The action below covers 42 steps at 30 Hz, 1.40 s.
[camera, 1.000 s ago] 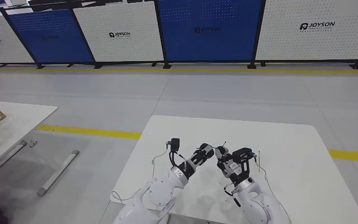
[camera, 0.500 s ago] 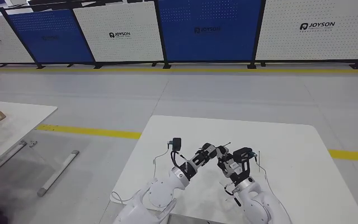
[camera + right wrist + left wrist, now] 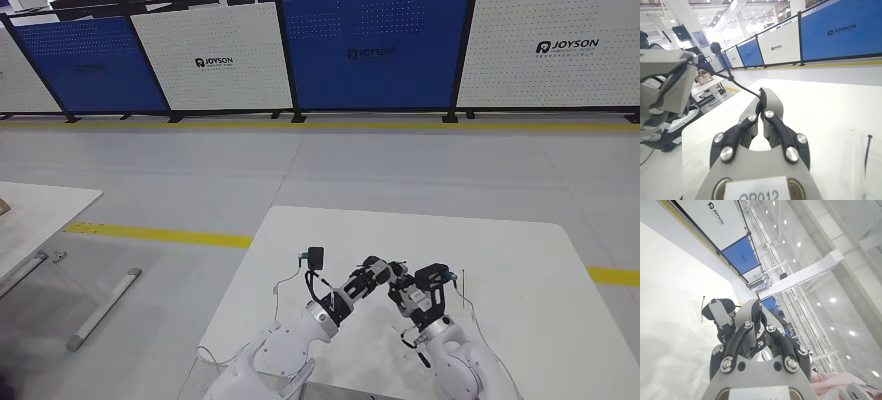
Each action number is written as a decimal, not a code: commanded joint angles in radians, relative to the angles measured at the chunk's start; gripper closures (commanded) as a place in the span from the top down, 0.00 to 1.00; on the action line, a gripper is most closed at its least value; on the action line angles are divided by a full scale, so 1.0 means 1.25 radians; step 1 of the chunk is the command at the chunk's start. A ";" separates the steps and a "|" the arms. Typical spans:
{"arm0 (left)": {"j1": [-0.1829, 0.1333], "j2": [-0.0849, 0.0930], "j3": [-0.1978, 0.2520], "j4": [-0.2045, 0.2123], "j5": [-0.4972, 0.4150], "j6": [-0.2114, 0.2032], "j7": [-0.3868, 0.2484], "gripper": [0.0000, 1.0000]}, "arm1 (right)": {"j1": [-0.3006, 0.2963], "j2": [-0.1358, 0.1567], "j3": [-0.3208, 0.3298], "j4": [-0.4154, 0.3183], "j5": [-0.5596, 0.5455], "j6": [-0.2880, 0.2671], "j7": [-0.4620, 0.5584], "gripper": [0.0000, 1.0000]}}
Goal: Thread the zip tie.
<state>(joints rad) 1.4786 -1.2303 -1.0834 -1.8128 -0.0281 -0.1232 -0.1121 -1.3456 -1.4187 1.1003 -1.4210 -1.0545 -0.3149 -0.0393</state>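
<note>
Step in hand: threading, done in mid-air above the bench (image 3: pixel 819 106). The right claw (image 3: pixel 761 97) is closed on one end of the zip tie (image 3: pixel 743 86), and the strap is seen leaving its fingertips and running off to the left, towards the left claw. The left claw (image 3: pixel 758 307) is also clamped shut, with the strap pinched at its tip. The claws are held near each other, tips facing, and the strap is stretched taut between them.

Roughly midway between the claws a small lump (image 3: pixel 732 78) is seen on the strap, and a stub (image 3: pixel 720 56) is angled up from it. The lump is judged to be the head with the tail poked through, so insertion is probably made but not pulled up. This can't be confirmed here; two strands merely crossing can't be ruled out.

Next move, as judged: the head is to be held fixed by one claw while the tail is drawn through along the strap's own line. A sideways pull risks the tail being bent or backed out. A regrasp nearer the stub may be needed first.

A second tie (image 3: pixel 867 149) is lying flat on the bench, off to the side of the right claw and well apart from the held one.
</note>
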 commanded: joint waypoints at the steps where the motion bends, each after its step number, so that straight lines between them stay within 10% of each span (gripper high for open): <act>1: 0.006 0.001 -0.002 -0.007 0.003 -0.003 -0.001 0.00 | 0.003 0.000 -0.002 0.006 0.001 0.001 -0.003 0.00; 28: 0.028 0.002 -0.002 -0.030 0.035 -0.015 0.006 0.00 | 0.006 0.003 -0.014 0.026 0.002 0.003 -0.031 0.00; 30: 0.026 0.002 -0.006 -0.022 0.034 -0.010 0.018 0.00 | 0.005 0.003 -0.013 0.023 0.010 0.008 -0.036 1.00; 42: -0.036 -0.014 0.005 0.096 0.001 0.008 0.091 0.00 | -0.100 0.027 0.115 -0.092 0.026 0.035 -0.122 1.00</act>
<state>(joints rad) 1.4361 -1.2466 -1.0793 -1.6977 -0.0248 -0.1143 0.0016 -1.4549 -1.3878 1.2230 -1.5203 -1.0247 -0.2733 -0.1876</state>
